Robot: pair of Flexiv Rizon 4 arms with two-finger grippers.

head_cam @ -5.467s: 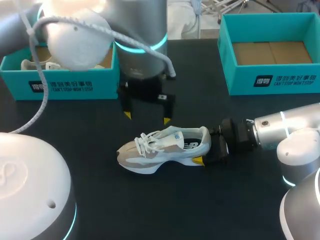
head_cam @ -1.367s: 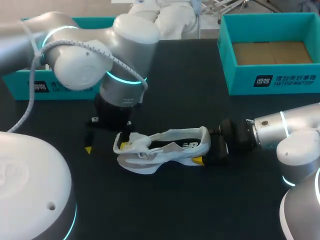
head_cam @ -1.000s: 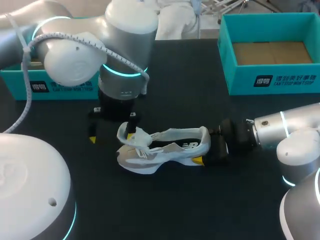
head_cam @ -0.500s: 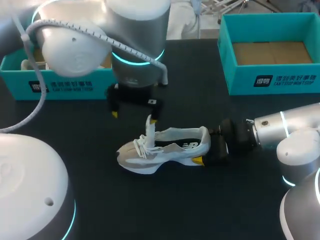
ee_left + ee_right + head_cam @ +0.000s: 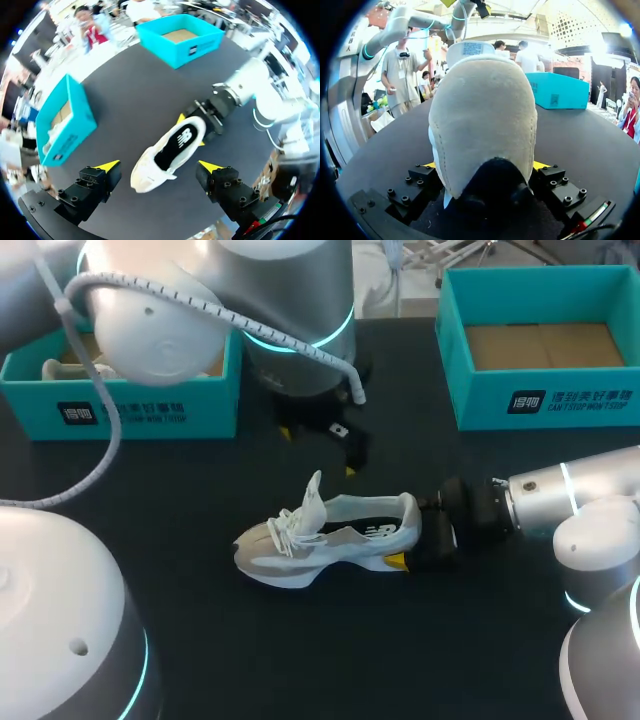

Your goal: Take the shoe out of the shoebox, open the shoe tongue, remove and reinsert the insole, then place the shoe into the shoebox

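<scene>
Black table (image 5: 330, 640): plain dark matte top, evenly lit, soft greyish sheen in left wrist view.

White shoe (image 5: 330, 536) on its sole, tongue (image 5: 313, 498) raised; teal shoebox (image 5: 560, 402) well apart.

looking down past the left gripper (image 5: 159, 165), fingers spread wide and holding nothing. the white shoe (image 5: 167, 150) lies on the black table (image 5: 130, 85) down in the gap between them, toe nearest, heel pointing off toward the gripper's 1 o'clock. the right gripper (image 5: 191, 131) has a yellow tip on each side of that heel, with its silver arm (image 5: 247, 82) trailing behind. one teal shoebox (image 5: 155, 45) sits well away at 12 o'clock. another (image 5: 75, 125) is nearer at 10, with something white inside.
</scene>
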